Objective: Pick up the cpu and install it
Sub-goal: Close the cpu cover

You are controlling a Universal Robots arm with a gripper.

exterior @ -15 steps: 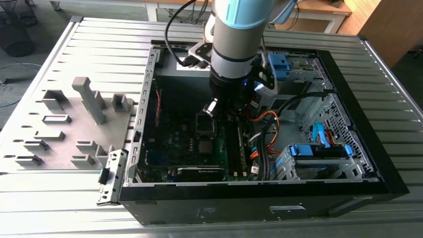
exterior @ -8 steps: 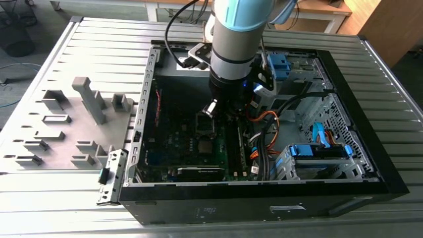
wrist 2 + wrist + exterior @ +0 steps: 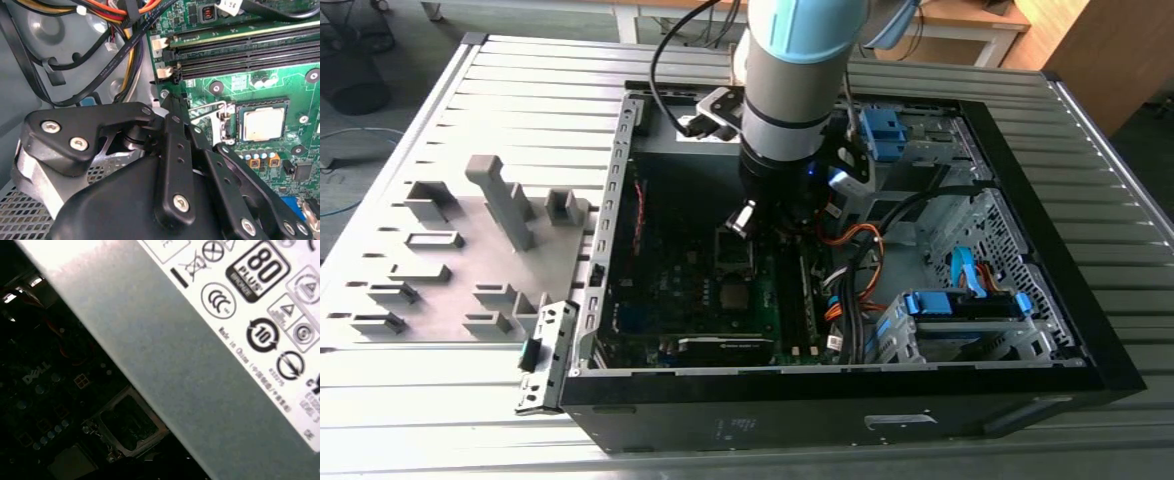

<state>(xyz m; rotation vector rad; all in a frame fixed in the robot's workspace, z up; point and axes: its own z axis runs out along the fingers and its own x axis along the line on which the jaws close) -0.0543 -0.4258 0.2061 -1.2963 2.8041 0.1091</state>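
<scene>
**Item 1.** Black jointed metal gripper (image 3: pixel 169 107), sitting nearest the lens in the second wrist view. It is hanging just over the green motherboard (image 3: pixel 280 82). Nothing is showing in its grasp, and it is fully closed.

**Item 2.** The cpu (image 3: pixel 262 123), a small thin square chip with a pale silvery top. It is lying flat inside its dark socket, apart from the gripper. In the exterior view it is showing as a small grey square (image 3: pixel 736 297) near the arm's end.

**Item 3.** Hollow rectangular metal socket frame (image 3: pixel 127 426), standing swung open beside the chip. A thin wire lever (image 3: pixel 214 106) is sitting next to it.

**Step, as judged.** The chip is looking already placed, while the clamping part of installation is not yet done. The remaining work is calling for a careful approach to the frame and lever, without nudging the chip.

**Surroundings.**
- Long black memory slots (image 3: pixel 250 50) are running alongside the socket.
- A bundle of black, orange and yellow cables (image 3: pixel 100 50) is crowding the case wall by the gripper.
- A grey power-supply casing (image 3: pixel 165 355) is looming close to the first wrist camera.
- A dark graphics card (image 3: pixel 727 350) and blue plastic drive brackets (image 3: pixel 961 305) are sitting inside the black computer case (image 3: pixel 854 420).
- Grey plastic fixture blocks (image 3: pixel 500 200) are standing outside the case on the slatted aluminium table (image 3: pixel 454 400).

**Obstruction, as judged.** The cables and the power-supply casing are narrowing the room around the wrist.
</scene>
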